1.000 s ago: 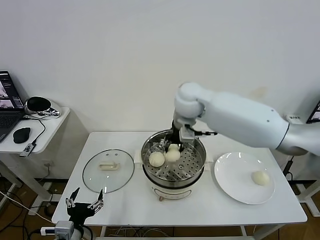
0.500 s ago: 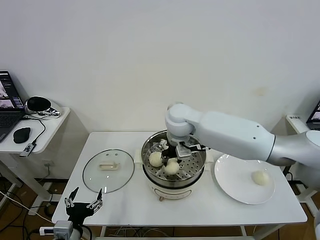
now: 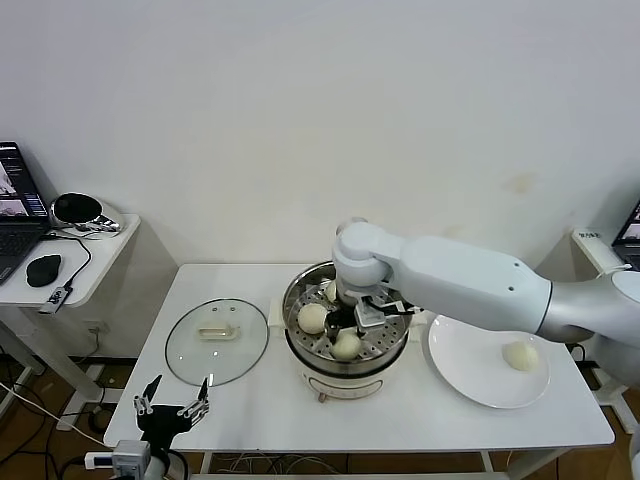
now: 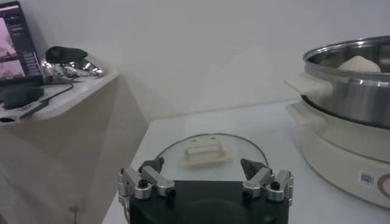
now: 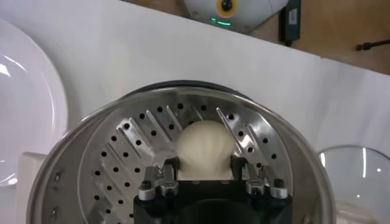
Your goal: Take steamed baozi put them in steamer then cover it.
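In the head view, you are looking at the right gripper [image 3: 352, 322] reaching down into the steamer [image 3: 346, 338] at the centre of the frame, setting a baozi [image 3: 346, 346] on the perforated tray. Another bun [image 3: 313, 318] is lying just to its left, and a third [image 3: 331, 291] is peeking out behind the arm. One bun [image 3: 520, 355] is waiting on the white plate [image 3: 460, 345] at the right, so you are roughly three-quarters through loading. The cover [image 3: 216, 341] is resting flat on the table [image 3: 250, 405], left of the steamer; covering is not yet done.

In the left wrist view, the left gripper [image 4: 205, 180] is hanging idle at the bottom of the frame with its jaws spread wide, empty, and the cover [image 4: 207, 152] is lying just beyond it.

In the right wrist view, the right gripper [image 5: 206, 172] is flanking the bun [image 5: 205, 149] at frame centre; you cannot tell whether the jaws are gripping or letting go.
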`<act>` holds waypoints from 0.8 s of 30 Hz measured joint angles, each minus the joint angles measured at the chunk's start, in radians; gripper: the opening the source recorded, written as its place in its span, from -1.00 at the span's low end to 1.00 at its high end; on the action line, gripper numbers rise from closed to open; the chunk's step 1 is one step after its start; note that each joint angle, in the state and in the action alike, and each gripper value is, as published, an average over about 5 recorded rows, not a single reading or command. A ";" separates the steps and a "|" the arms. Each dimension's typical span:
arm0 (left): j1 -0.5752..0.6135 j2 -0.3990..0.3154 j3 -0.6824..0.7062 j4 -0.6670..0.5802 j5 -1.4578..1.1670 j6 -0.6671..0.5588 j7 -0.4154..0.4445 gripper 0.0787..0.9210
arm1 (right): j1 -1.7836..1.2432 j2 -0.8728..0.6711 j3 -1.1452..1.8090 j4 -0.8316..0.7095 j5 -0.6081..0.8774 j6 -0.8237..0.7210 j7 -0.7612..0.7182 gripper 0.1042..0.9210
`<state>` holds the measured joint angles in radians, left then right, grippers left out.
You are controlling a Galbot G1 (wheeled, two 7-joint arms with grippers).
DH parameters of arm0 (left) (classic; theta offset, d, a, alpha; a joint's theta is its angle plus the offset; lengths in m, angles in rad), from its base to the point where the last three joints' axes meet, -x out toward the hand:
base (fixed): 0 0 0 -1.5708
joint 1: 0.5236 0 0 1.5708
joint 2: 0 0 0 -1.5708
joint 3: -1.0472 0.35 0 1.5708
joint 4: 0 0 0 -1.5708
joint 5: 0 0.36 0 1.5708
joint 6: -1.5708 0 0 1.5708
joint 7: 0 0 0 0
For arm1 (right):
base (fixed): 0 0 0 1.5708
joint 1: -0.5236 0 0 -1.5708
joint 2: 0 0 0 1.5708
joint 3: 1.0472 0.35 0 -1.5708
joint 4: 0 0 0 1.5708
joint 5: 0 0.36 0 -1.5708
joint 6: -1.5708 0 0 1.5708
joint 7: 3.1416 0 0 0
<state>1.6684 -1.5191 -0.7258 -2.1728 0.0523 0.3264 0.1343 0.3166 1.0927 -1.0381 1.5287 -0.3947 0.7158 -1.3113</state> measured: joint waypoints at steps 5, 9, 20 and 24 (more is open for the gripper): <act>0.000 -0.004 -0.002 -0.007 0.000 0.003 0.001 0.77 | 0.012 -0.013 0.001 -0.001 0.032 -0.010 0.003 0.49; 0.001 -0.005 0.002 -0.011 0.000 0.004 0.002 0.77 | 0.029 -0.033 0.017 0.011 0.064 -0.037 0.001 0.70; 0.005 0.005 0.013 -0.027 -0.001 0.008 0.004 0.77 | 0.073 -0.201 0.113 0.017 0.206 -0.331 -0.005 0.76; 0.006 0.011 0.024 -0.027 0.001 0.010 0.007 0.77 | 0.064 -0.296 0.158 -0.004 0.243 -0.496 -0.012 0.76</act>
<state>1.6748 -1.5080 -0.7017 -2.2001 0.0537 0.3364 0.1414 0.3811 0.7962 -0.8804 1.5244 -0.1520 0.2202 -1.3229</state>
